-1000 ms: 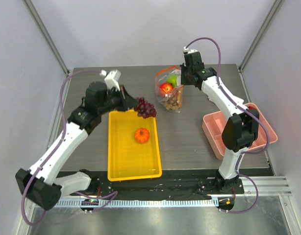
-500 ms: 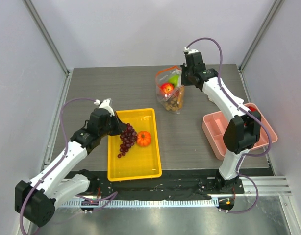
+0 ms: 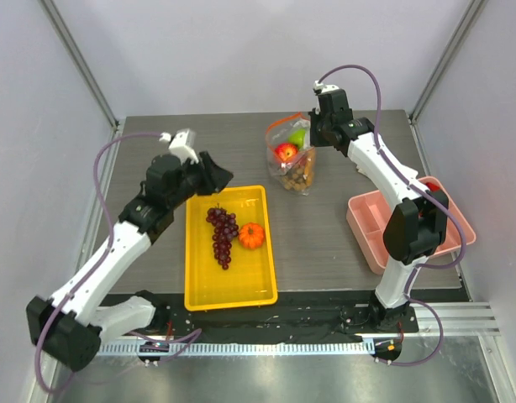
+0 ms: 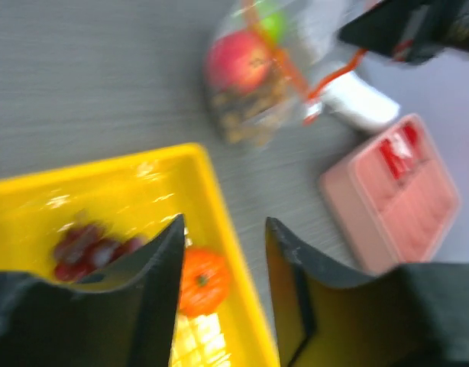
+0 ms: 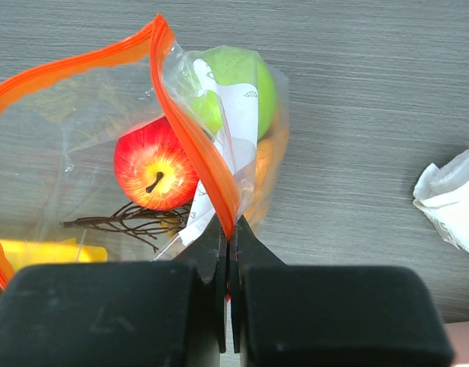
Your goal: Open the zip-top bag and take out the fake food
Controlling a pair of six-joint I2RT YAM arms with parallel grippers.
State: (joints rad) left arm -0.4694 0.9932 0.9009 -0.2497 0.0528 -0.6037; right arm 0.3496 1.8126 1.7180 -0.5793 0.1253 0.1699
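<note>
Your right claw (image 5: 228, 229) is clamped on one lip of the zip-top bag (image 5: 82, 115), far-middle of the worktop (image 3: 325, 243); your left claw (image 4: 223, 225) hangs spread and empty by the yellow tray (image 3: 189, 252) holding grapes (image 3: 222, 233) and pumpkin (image 3: 251, 235). Reach in hard and the thin strip (image 5: 196, 153) could slip free, tipping the red apple (image 5: 154, 172) out. Dark woodgrain worktop, pale walls (image 3: 241, 59) close around.

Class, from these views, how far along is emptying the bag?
Done: zip-top bag open; grape bunch and pumpkin lie in the yellow tray. In hand: right end effector pinches the bag's zip strip; left end effector open, empty. Left: red apple, green apple, tan cluster inside the bag.
</note>
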